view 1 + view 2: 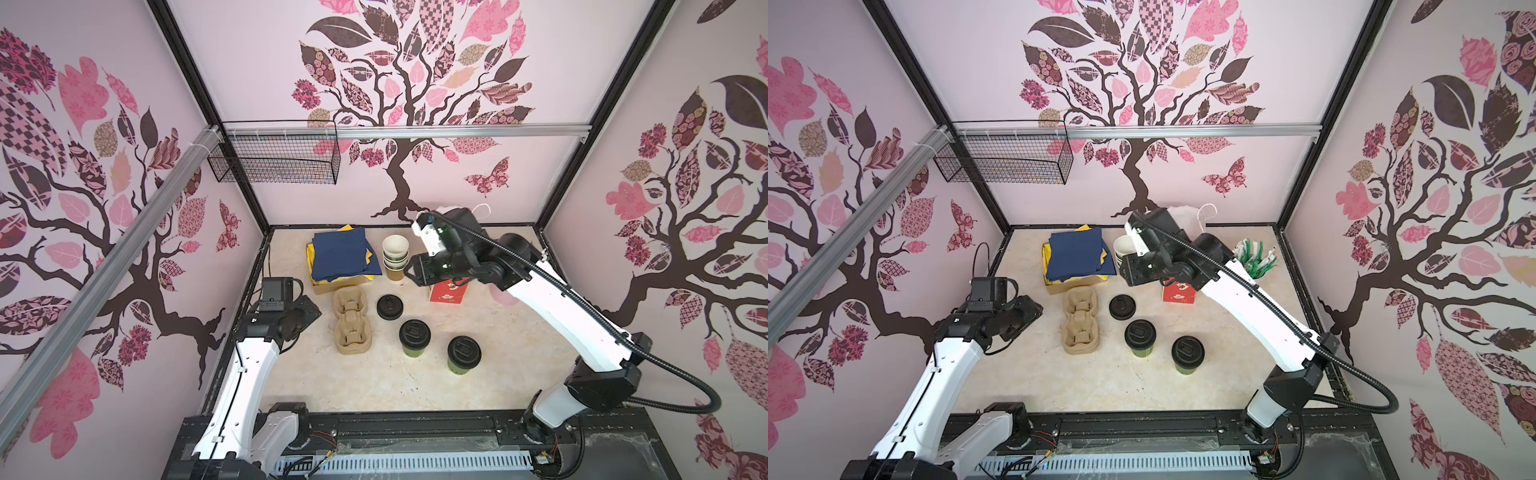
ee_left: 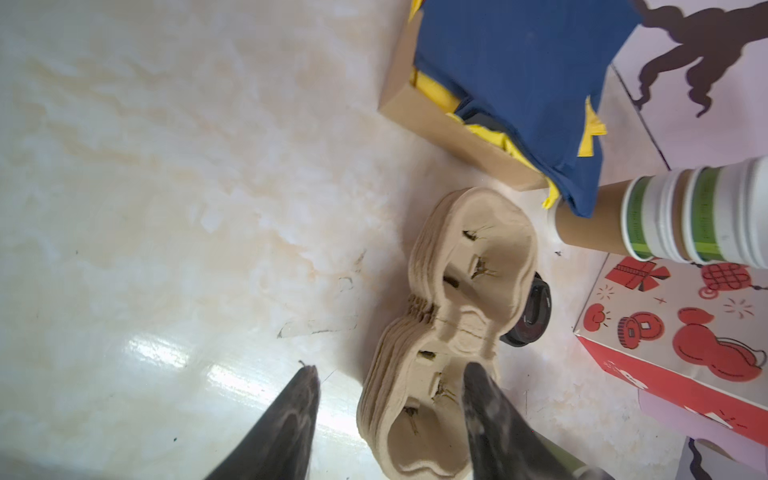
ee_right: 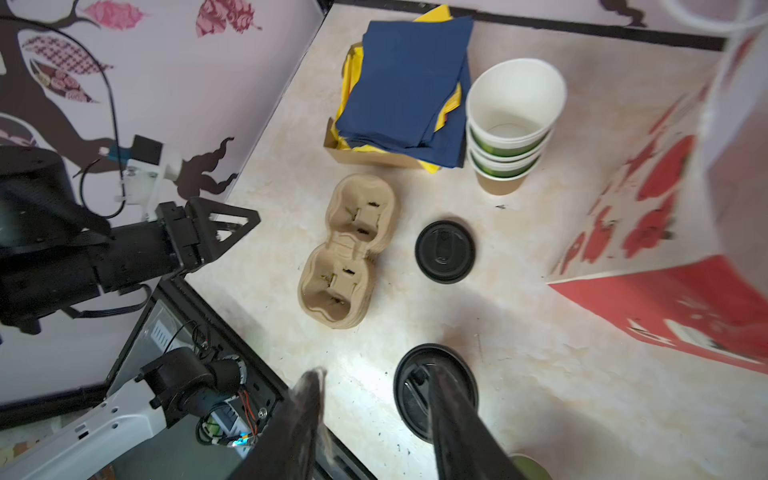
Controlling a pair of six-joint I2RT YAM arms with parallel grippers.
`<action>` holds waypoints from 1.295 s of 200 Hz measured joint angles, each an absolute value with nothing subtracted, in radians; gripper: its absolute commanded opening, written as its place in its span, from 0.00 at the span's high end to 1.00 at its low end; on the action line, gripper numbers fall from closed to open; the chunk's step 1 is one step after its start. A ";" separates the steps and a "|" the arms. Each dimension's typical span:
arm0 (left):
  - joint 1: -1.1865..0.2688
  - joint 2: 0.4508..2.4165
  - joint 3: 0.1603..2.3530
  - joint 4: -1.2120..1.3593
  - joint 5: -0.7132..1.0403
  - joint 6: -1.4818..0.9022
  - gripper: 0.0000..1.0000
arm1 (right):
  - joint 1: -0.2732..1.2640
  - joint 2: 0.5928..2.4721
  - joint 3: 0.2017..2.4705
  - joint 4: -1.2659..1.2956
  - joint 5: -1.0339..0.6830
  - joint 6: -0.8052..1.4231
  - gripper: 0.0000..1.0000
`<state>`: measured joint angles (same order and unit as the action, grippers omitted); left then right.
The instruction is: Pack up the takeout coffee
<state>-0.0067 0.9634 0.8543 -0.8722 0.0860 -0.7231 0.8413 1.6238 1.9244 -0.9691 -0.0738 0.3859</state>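
— Two items under check. Location?
— Nearer green cup (image 1: 464, 353) and farther green cup (image 1: 414, 337) stand upright on the table (image 1: 374, 386), lidded, apart, unpacked. Beyond them are the pulp carrier stack (image 1: 352, 321) and a loose lid (image 1: 390, 306).
— Hands?
— Left hand (image 2: 391, 372) is spread, empty, beside the carriers. Right hand (image 3: 378, 374) is spread, empty, raised near the empty-cup stack (image 1: 395, 255).

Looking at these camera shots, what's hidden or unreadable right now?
Green paper cup with black lid and second green paper cup: contents hidden by lids in both top views.
Red-and-white paper bag: mostly behind the right arm in both top views; blurred and edge-cropped in the right wrist view.
Brown cardboard box: contents covered by dark blue napkins.
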 measured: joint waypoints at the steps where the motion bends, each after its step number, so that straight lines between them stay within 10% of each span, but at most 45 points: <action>1: -0.007 0.963 0.852 -0.872 0.087 -0.724 0.39 | 0.846 1.628 1.922 -0.964 -0.075 0.387 0.53; 259: -0.006 0.840 0.564 -0.674 0.303 -0.787 0.28 | 0.908 2.228 1.900 -0.487 -0.064 0.551 0.35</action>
<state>-0.0059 0.8402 0.5644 -0.6739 0.3035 -0.7872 0.9085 2.2276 1.9003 -0.4866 -0.0635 0.5510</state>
